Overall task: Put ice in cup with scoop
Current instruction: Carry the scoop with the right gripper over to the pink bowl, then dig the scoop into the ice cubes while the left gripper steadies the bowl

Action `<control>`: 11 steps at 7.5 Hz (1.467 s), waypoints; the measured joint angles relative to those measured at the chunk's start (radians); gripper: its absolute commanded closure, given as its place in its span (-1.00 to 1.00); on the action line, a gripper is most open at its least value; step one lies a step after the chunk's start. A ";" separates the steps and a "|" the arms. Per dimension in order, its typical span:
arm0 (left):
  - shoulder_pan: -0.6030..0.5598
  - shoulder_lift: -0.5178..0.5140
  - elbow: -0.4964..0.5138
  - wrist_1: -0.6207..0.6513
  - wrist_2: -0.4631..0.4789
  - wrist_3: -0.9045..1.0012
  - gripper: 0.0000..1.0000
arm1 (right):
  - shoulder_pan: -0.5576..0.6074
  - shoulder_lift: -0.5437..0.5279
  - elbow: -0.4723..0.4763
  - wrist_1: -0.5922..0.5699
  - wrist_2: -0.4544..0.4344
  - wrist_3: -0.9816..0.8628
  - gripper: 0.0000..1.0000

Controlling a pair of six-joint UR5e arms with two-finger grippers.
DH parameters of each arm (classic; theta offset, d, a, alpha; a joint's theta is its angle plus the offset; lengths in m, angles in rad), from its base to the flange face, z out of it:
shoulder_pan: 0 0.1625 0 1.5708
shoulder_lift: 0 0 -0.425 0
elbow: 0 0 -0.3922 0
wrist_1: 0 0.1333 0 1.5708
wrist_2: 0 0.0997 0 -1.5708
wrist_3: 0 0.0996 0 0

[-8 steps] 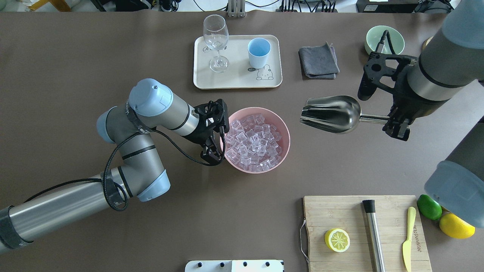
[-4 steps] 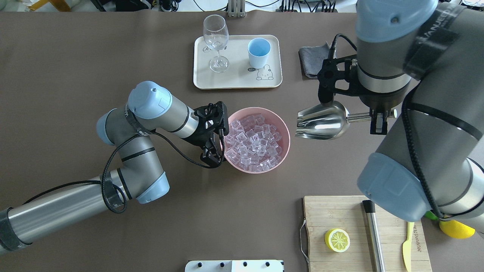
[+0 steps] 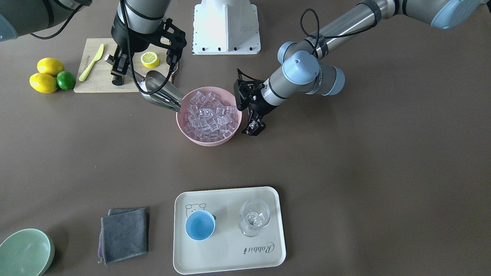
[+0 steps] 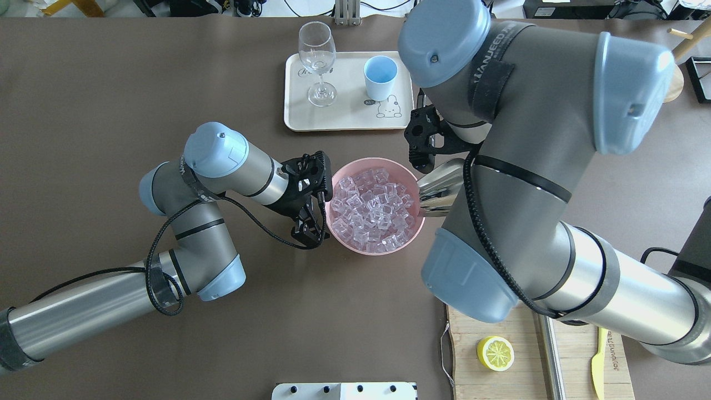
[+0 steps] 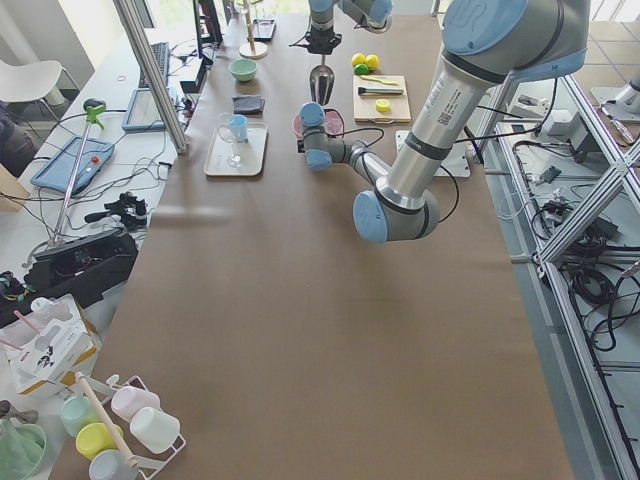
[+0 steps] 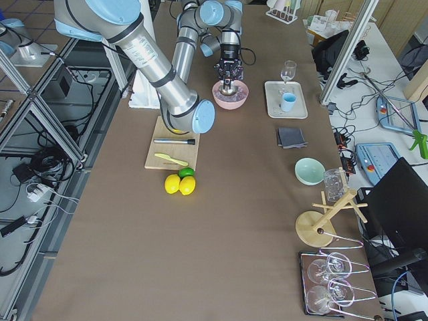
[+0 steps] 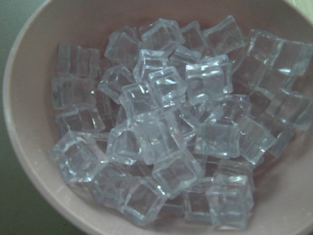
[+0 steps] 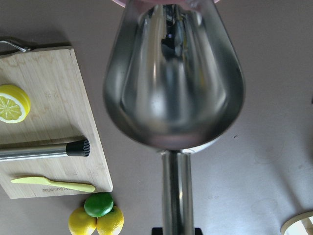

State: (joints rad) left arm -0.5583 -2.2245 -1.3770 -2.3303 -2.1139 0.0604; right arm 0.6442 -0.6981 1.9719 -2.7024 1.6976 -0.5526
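Brown worktop [image 3: 345,153] noted. Scoop [image 3: 159,92] is pinched by right hand [image 3: 118,69], mouth at pink bowl [image 3: 209,141] rim, beside ice [image 3: 209,113]. Left hand [image 4: 318,200] is at opposite rim. Cup [image 3: 200,225] is set on tray [image 3: 230,253], well apart, toward the far edge.

You see the bench [image 4: 111,83] from above, behind the robot, and steeply from across it; both views share the pink bowl [image 4: 373,249]. The left wrist camera sits close over the ice [image 7: 161,132].

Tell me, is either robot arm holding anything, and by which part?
The right end effector holds the scoop by its short handle. The left end effector sits at the pink bowl's rim; whether it grips it cannot be told.
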 measured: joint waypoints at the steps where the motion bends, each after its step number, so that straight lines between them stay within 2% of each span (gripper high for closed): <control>1: 0.001 0.001 0.001 -0.001 0.001 0.000 -0.96 | -0.018 0.017 -0.039 -0.002 -0.024 -0.004 1.00; 7: 0.001 0.002 0.001 -0.003 0.000 -0.004 -0.96 | -0.096 0.079 -0.185 0.000 -0.117 -0.007 1.00; 11: 0.001 0.002 0.001 -0.003 0.000 -0.004 -0.96 | -0.119 0.104 -0.265 0.037 -0.148 0.003 1.00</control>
State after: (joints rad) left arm -0.5569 -2.2228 -1.3760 -2.3332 -2.1136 0.0568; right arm 0.5254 -0.5945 1.7066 -2.6659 1.5496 -0.5501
